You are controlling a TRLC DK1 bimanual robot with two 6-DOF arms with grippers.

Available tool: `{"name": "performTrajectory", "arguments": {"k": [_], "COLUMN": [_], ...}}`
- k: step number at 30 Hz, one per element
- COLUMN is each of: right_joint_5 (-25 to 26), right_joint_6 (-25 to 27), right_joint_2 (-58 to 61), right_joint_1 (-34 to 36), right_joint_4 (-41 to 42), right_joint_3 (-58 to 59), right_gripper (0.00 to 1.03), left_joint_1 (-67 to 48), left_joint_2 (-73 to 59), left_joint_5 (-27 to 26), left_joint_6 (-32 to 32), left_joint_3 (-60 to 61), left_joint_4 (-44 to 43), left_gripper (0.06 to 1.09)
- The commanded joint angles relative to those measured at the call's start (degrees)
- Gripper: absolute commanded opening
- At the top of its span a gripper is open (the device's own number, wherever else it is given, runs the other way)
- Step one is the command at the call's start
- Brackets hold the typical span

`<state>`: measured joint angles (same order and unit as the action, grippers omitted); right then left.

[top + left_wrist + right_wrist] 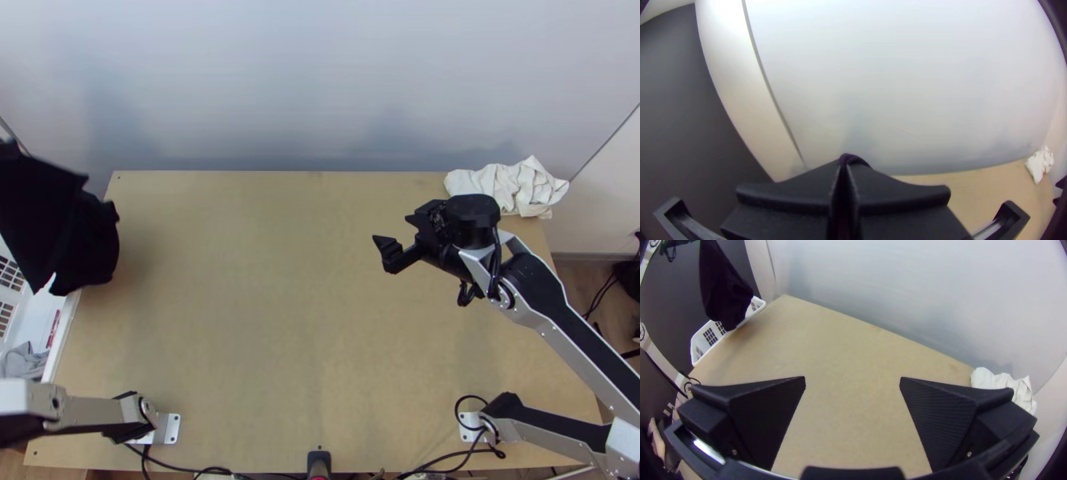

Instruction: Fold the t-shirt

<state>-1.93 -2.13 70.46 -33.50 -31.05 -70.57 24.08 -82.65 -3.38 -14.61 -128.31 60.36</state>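
Carrying the shirt (724, 289) in to be laid out.
It hangs bunched at the table's (304, 304) left end, above the basket (36, 320), from the left gripper (845, 162), whose fingers are closed on a small pinch of dark cloth; which part of the garment that is, I cannot tell. The swing inward should be slow and high enough for the lowest folds to clear the basket's rim. The right gripper (852, 383), over the table with its fingers wide apart and nothing between them, would do best to take a second corner or shoulder, so both arms can draw the cloth taut before lowering it. The white cloth (512, 188) at the far right corner is best avoided.
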Motion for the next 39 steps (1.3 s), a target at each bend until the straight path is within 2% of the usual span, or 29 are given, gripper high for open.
{"name": "performTrajectory", "arguments": {"k": [1, 11, 19, 29, 33, 39], "right_joint_5": [0.0, 0.0, 0.0, -0.1, -0.1, -0.6], "right_joint_6": [-0.2, -0.3, -0.9, -2.3, -3.1, -3.8], "right_joint_2": [-1.6, -4.1, -6.1, -11.1, -13.6, -16.6], "right_joint_1": [0.5, 2.0, 2.9, 5.7, 7.2, 8.9], "right_joint_4": [0.1, 0.8, 1.1, 1.3, 1.5, 1.7], "right_joint_3": [2.3, 4.5, 5.9, 10.4, 13.2, 16.4], "right_gripper": [0.99, 0.99, 0.99, 0.99, 0.99, 0.99], "left_joint_1": [-2.4, -5.9, -18.1, -36.6, -44.8, -54.2], "left_joint_2": [8.1, 12.1, 12.4, 14.0, 13.2, 13.2], "left_joint_5": [-7.6, -7.6, -7.5, -7.1, -2.8, 0.7], "left_joint_6": [5.4, 10.7, 9.8, 9.7, 9.7, 8.1], "left_joint_3": [-1.4, 0.7, 3.0, 13.0, 16.5, 24.1], "left_joint_4": [-12.0, -29.0, -27.0, -26.9, -27.6, -31.9], "left_gripper": [0.10, 0.10, 0.10, 0.10, 0.10, 0.10]}}
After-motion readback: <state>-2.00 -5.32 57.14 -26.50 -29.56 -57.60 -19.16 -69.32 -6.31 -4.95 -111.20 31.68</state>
